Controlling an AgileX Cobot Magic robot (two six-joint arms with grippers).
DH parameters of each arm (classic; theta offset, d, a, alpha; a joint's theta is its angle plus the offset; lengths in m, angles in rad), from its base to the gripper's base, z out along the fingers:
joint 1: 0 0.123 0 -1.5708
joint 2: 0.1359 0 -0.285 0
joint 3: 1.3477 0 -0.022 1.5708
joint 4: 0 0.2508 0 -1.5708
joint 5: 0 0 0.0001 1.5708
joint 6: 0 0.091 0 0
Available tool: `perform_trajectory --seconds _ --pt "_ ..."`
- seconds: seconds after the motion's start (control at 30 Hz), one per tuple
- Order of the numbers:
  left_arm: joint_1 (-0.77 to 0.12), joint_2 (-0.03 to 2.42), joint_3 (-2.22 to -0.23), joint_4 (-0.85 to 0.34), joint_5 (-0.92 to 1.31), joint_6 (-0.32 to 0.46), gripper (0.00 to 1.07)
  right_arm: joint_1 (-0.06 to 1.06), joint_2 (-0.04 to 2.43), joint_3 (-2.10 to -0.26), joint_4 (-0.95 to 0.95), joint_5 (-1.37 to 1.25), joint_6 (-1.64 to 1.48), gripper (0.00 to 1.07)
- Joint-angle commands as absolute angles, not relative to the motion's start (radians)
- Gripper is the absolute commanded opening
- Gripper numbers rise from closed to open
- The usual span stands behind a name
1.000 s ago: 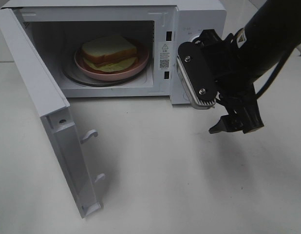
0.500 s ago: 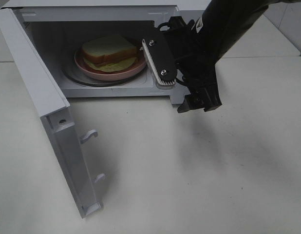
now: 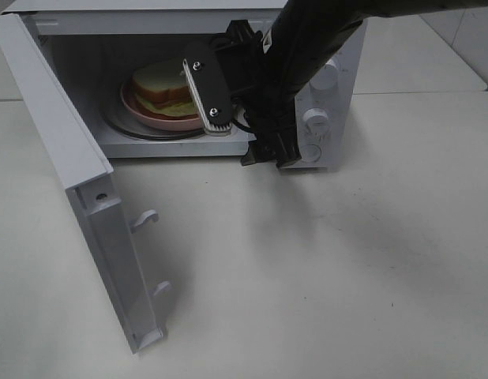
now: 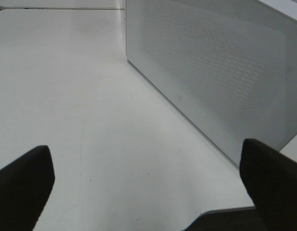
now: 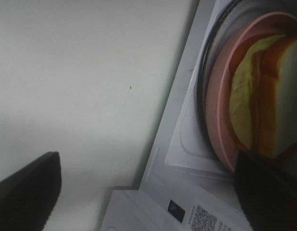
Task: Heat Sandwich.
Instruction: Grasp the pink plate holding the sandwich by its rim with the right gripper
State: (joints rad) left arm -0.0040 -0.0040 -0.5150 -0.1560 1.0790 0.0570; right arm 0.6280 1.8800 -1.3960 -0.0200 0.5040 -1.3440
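Sandwich [image 3: 163,81]: lying flat on a pink plate [image 3: 153,120] inside the microwave [image 3: 149,21], showing white bread on top and pale green lettuce poking out along the edge. Sitting well back in the microwave's cavity, over the round glass tray [image 3: 118,126], with the microwave's door [image 3: 62,158] standing wide open.

Right gripper [image 3: 272,156]: hovering low at the microwave's mouth, by the front corner next to the knobs [image 3: 317,118], close over the table [image 3: 323,284]. Spreading its fingers wide and gripping nothing. Touching neither sandwich nor plate, both lying deeper inside the microwave than the fingertips. Appearing in the right wrist view as well: sandwich [image 5: 278,96] and plate [image 5: 218,120] just past the microwave's front sill, partly hiding behind one dark finger [image 5: 268,197].

Left gripper [image 4: 148,183]: hanging outside the microwave, facing the meshed face of the open door [image 4: 211,72], well apart from the sandwich. Holding its fingers wide apart over the table, gripping nothing.
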Motion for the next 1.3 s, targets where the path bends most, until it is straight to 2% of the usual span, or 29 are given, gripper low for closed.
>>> perform_trajectory --seconds 0.03,0.9,1.3 --pt "0.000 -0.021 -0.514 -0.160 1.073 0.054 0.98 0.634 1.903 -1.427 -0.017 0.494 -1.353 0.88" --pt "0.000 -0.021 -0.514 -0.160 1.073 0.054 0.98 0.643 2.159 -1.725 -0.026 0.499 -1.300 0.84" --pt "0.000 -0.021 -0.514 -0.160 1.073 0.054 0.98 0.643 2.311 -1.937 -0.027 0.545 -1.251 0.82"
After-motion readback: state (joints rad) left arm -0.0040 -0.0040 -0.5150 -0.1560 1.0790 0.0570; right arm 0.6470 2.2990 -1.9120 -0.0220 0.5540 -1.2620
